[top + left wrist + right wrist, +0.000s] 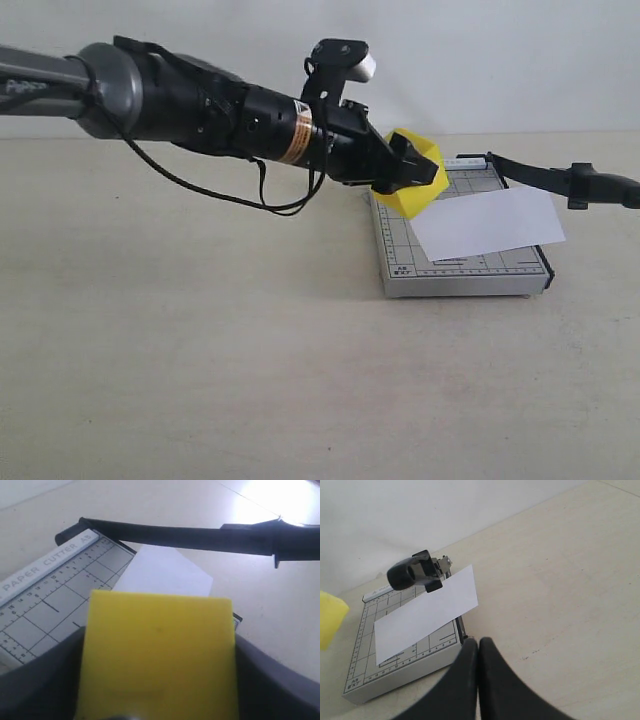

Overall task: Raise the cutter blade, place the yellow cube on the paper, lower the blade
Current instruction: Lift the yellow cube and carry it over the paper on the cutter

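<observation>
Exterior, my left gripper: closed around the yellow cube, which sits between my fingers, clear of the table.
Exterior, grey board: just past my left fingertips; the cube covers one of its corners from this side.
Exterior, paper: flat on the board and skewed, one corner hanging past the board's edge; just beyond the cube and apart from it.
Exterior, cutter blade: lifted off the board, running from its hinge away from my left gripper, with the thick handle end furthest out.
Left wrist, fingers: one grey finger on each side of the yellow cube, both against its faces.
Left wrist, paper: ahead of the cube on the gridded board; I cannot tell whether the cube touches it.
Left wrist, cutter blade: further ahead than the paper, crossing above it, raised.
Right wrist, my right gripper: fully closed, fingers touching each other, nothing between them.
Right wrist, grey board: near, ahead of my fingertips, with the paper slanting across it and overhanging the blade-side edge.
Right wrist, cutter blade: seen end-on, its rounded handle end pointing towards me, up above the paper.
Right wrist, yellow cube: at the left edge of the view, beside the board's left side, well apart from my right gripper; only part of it shows.
</observation>
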Robot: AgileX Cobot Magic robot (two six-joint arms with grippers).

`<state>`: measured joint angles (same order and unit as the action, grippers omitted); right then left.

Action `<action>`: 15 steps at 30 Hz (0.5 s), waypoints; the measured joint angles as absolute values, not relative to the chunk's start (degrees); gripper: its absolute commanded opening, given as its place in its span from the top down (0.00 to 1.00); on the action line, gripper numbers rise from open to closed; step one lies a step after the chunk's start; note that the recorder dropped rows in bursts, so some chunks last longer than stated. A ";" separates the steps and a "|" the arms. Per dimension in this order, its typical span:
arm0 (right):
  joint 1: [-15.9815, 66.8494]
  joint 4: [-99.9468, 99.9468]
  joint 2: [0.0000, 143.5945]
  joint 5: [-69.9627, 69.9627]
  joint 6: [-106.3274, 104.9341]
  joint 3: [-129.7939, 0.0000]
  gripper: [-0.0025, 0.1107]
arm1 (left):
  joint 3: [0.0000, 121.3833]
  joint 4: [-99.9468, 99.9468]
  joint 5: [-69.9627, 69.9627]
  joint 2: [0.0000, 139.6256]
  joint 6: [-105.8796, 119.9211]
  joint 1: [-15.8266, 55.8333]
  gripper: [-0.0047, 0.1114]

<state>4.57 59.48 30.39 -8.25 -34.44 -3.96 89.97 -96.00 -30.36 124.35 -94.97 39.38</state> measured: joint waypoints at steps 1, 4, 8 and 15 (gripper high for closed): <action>4.57 59.48 30.39 -8.25 -34.44 -3.96 0.98 | 90.76 -95.34 -30.70 125.60 -94.88 39.38 0.92; 4.57 59.48 30.39 -8.25 -34.44 -3.96 0.98 | 93.46 -94.59 -32.51 128.78 -94.04 39.38 0.92; 4.57 59.48 30.39 -8.25 -34.44 -3.96 0.98 | 96.99 -94.36 -35.78 131.00 -92.64 39.38 0.92; 4.57 59.48 30.39 -8.25 -34.44 -3.96 0.98 | 101.57 -94.36 -34.87 132.47 -91.83 39.71 0.92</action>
